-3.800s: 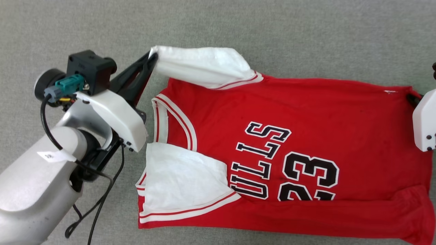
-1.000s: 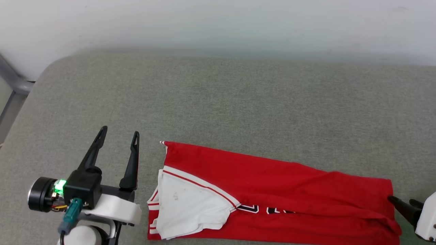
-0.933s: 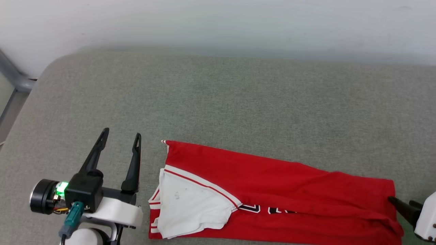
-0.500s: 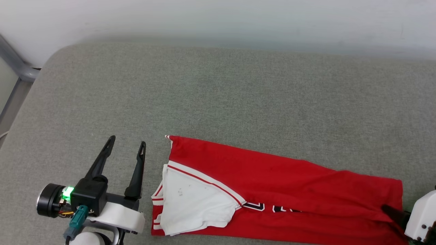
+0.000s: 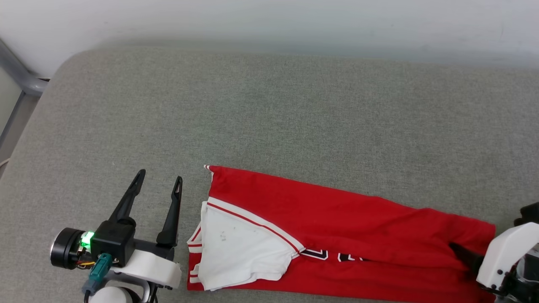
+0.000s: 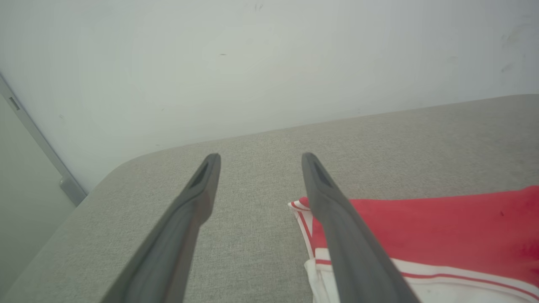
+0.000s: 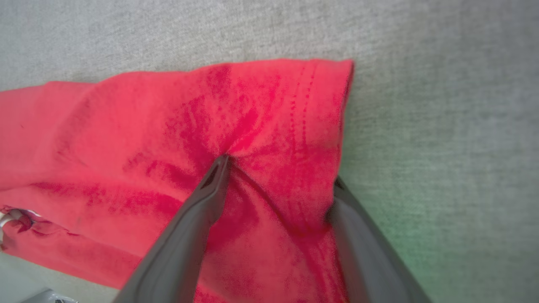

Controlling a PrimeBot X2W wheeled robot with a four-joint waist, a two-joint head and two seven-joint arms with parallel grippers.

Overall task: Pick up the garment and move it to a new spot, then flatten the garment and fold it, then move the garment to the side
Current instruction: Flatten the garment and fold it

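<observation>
- Garment (image 5: 337, 227): a red shirt lying on the grey padded surface (image 5: 269, 109) as a long narrow strip. It is doubled lengthwise, with one white sleeve (image 5: 240, 256) folded in on top at the collar end. Only a sliver of the black print (image 5: 332, 255) shows.
- Right gripper (image 7: 278, 174): jaws apart, straddling the hem end. One finger presses into the red cloth and the other sits at the hem's edge (nothing is pinched).
- Left gripper (image 5: 160, 176): jaws apart and empty, over bare surface just beside the collar end.
- Progress, as judged: relocation, flattening and the lengthwise folds look complete. A grip on the hem end appears to be next, and the crosswise fold and the final shift to the side remain.
</observation>
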